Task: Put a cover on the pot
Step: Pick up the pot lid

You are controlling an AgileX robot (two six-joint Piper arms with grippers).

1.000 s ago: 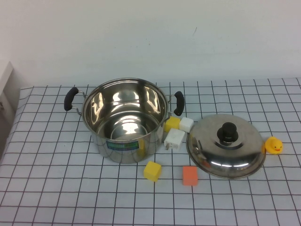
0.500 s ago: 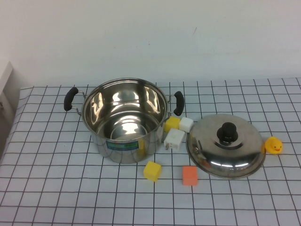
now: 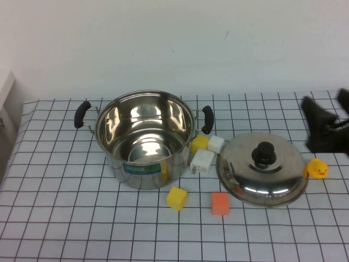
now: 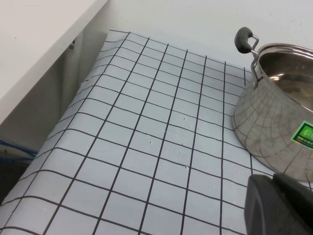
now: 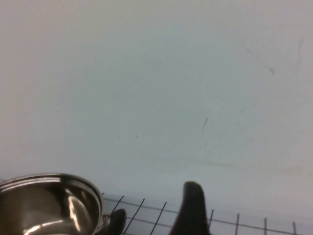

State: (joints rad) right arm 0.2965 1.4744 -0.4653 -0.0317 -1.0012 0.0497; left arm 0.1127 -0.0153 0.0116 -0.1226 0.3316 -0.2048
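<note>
The pot [image 3: 144,139], a shiny steel stockpot with black side handles and a blue-green label, stands open at the table's middle left. It also shows in the left wrist view [image 4: 279,122] and the right wrist view [image 5: 44,205]. The domed steel lid [image 3: 263,168] with a black knob lies on the table to the pot's right. My right gripper [image 3: 327,103] is open and empty at the right edge, above and beyond the lid's far right side; one of its fingertips [image 5: 193,196] shows in the right wrist view. My left gripper [image 4: 273,181] is shut and empty, raised well in front of the pot, out of the high view.
Two yellow blocks [image 3: 176,197] [image 3: 199,143], an orange block [image 3: 220,203], a white cube [image 3: 216,143] and a white plug [image 3: 202,161] lie between pot and lid. A yellow rubber duck [image 3: 317,168] sits right of the lid. A white shelf [image 4: 39,44] borders the table's left.
My right gripper has come into the high view at the right edge, behind the duck and lid. Pot, lid and small objects have not moved.
</note>
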